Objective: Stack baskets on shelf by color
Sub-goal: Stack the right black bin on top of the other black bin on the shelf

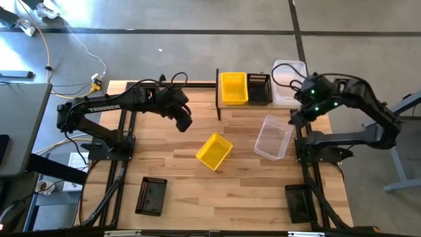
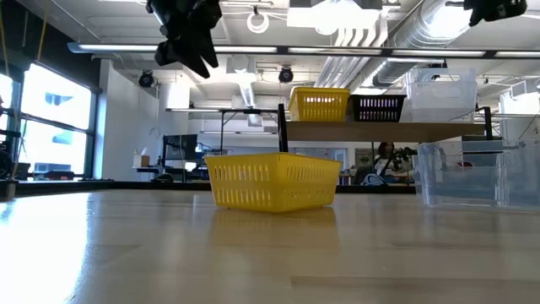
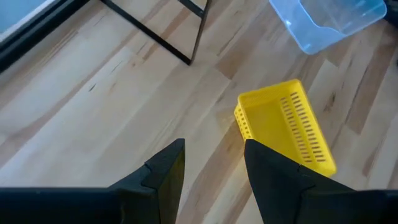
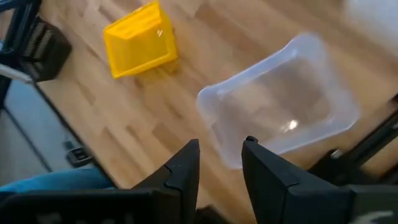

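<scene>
From above, my left gripper [image 1: 185, 122] hangs over bare table, to the left of the shelf [image 1: 218, 105] end post and the loose yellow basket [image 1: 214, 151], my arm stretched in from the left edge. Its fingers are too dark to separate here. My right gripper [image 1: 297, 118] sits at the table's right side, just beside the loose clear basket [image 1: 274, 136], elbow folded back toward the base. On the shelf stand a yellow stack [image 1: 233, 87], a black stack [image 1: 258, 88] and a clear stack [image 1: 289, 83]; how many sit in each I cannot tell. One black basket [image 1: 151, 196] lies near the front left, another dark one [image 1: 300, 203] at front right, partly under my arm's frame.

At table level, my left gripper [image 2: 187, 38] dangles high, cut off by the top edge; my right one [image 2: 496, 8] barely shows at the top corner. The yellow basket [image 2: 271, 181] rests upright on the wood, the clear basket [image 2: 477, 174] to its right, cropped by the edge.

Through my left wrist, my fingers [image 3: 163, 171] stand parted, nothing between them, above the table with the yellow basket [image 3: 288, 127] just beyond; the clear basket [image 3: 329, 22] is cut off at the border.

Through my right wrist, my fingers [image 4: 183, 171] stand apart and empty, over the near rim of the clear basket [image 4: 280, 99]; the yellow basket [image 4: 138, 40] lies farther off.
</scene>
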Robot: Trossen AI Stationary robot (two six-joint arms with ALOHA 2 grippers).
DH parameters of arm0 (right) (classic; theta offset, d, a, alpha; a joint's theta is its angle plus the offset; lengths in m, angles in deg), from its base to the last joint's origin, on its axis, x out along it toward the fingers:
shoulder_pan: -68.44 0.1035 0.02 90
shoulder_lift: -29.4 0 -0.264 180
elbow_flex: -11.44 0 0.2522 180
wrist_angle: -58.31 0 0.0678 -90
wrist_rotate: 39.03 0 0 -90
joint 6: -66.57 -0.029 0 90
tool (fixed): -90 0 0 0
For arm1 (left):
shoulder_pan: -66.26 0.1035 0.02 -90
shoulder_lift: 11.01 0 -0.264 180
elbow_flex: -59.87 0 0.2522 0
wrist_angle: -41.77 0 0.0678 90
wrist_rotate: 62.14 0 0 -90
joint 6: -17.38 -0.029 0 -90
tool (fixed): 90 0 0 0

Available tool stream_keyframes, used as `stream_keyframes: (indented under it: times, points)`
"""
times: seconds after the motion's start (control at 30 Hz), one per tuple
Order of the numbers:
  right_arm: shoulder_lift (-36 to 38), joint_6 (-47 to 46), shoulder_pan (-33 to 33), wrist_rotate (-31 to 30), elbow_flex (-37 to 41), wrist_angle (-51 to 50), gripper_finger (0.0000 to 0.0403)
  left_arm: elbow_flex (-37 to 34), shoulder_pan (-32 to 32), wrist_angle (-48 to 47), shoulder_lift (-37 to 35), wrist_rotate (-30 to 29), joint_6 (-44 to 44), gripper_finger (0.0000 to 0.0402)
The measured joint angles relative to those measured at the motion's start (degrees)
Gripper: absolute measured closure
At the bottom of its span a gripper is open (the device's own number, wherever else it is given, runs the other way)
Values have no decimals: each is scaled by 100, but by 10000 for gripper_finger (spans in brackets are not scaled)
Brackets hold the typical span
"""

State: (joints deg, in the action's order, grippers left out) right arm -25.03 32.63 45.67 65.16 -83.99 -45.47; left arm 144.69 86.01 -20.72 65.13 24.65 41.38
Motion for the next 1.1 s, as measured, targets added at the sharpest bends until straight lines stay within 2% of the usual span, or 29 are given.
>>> stream_keyframes:
  times: [0.23,0.43,0.63,0.9,1.1]
  points:
    - [-79,-2109,1353,-71,0,-2,297,0,0,3,0,3,-126,245]
    - [-429,-3211,2424,-109,0,0,297,0,0,3,0,3,-206,245]
    - [-865,-3672,3420,-63,0,0,297,2,0,6,0,5,-318,245]
    - [-1539,-3720,4718,342,0,251,297,2,0,6,0,4,-321,245]
    - [-1994,-3722,5554,385,0,691,297,2,0,6,0,5,-428,245]
